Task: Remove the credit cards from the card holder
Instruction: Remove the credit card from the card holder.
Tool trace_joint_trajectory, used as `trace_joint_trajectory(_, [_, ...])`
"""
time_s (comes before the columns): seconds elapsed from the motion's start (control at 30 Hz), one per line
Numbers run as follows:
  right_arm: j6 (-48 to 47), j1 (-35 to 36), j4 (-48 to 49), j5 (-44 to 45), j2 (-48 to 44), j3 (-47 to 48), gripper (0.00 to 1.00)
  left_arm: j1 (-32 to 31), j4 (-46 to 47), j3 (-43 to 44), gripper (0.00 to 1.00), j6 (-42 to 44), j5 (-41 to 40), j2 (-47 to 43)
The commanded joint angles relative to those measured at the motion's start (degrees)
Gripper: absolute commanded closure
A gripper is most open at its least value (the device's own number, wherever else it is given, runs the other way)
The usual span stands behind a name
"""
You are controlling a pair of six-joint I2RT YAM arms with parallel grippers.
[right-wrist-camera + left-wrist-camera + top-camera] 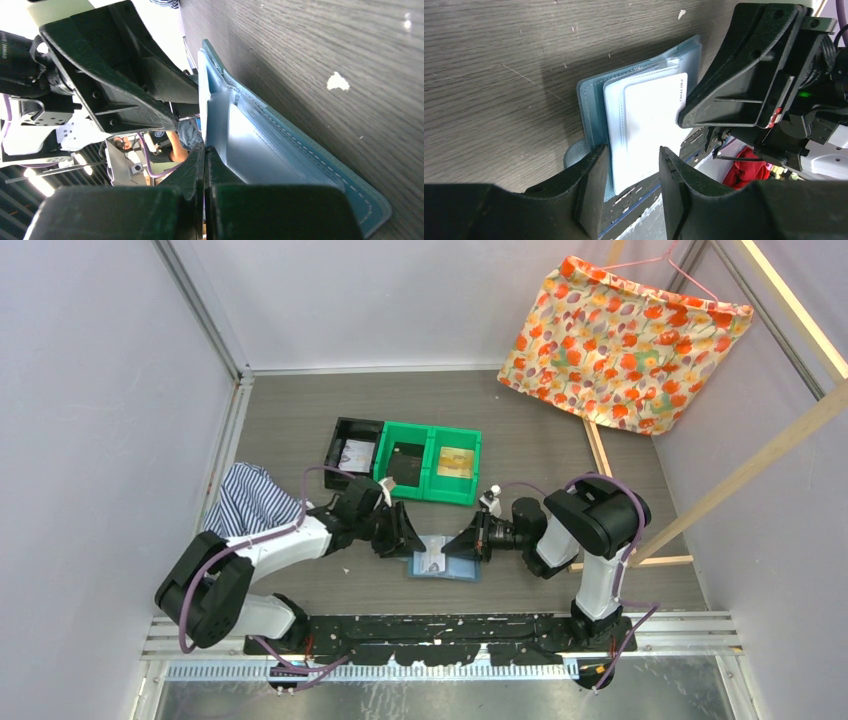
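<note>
The teal-blue card holder (443, 562) lies open on the table between my two grippers. In the left wrist view (591, 107) its pale sleeves show a whitish card (651, 112) with small marks at its edge. My left gripper (408, 540) is open, its jaws (631, 150) straddling the near edge of the sleeves and the whitish card without closing on them. My right gripper (462, 544) is shut, its tips (204, 148) at the holder's inner sleeve (235, 140) on the right half. No dark card shows at the holder.
Two green bins (428, 462) and a black bin (353, 445) stand behind the holder. A striped cloth (250, 500) lies at the left. A floral cloth (625, 340) hangs at the back right, with a wooden frame (597, 455) below it.
</note>
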Motion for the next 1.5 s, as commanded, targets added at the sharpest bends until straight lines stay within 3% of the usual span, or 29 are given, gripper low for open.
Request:
trace_joint_trajectory(0.0, [0.65, 0.05, 5.51, -1.03, -1.06, -0.22, 0.99, 0.22, 5.77, -1.35, 0.57, -2.10, 2.65, 1.37])
trace_joint_trajectory(0.2, [1.01, 0.11, 6.34, -0.95, -0.44, -0.39, 0.99, 0.20, 10.48, -3.88, 0.64, -4.80, 1.12, -0.01])
trace_joint_trajectory(0.37, [1.05, 0.10, 6.31, -0.95, -0.39, -0.35, 0.99, 0.02, 5.71, -3.20, 0.64, -3.50, -3.88, -3.66])
trace_joint_trajectory(0.53, [1.14, 0.08, 6.31, -0.68, -0.18, -0.56, 0.99, -1.44, -6.39, 1.10, 0.59, 0.29, -12.69, -10.33])
trace_joint_trajectory(0.87, [1.18, 0.11, 6.48, -0.76, -0.16, -0.49, 0.99, -1.44, 2.88, 0.05, 0.55, 1.26, -0.08, -7.79])
trace_joint_trajectory(1.13, [1.16, 0.07, 6.40, -0.78, -0.42, -0.56, 0.99, -1.44, 12.27, -3.39, 0.54, -4.14, 2.27, -2.51])
trace_joint_trajectory(1.47, [1.18, 0.05, 6.48, -1.09, -0.52, -0.39, 0.99, -1.45, 13.68, -4.09, 0.53, -3.71, 1.82, 1.17])
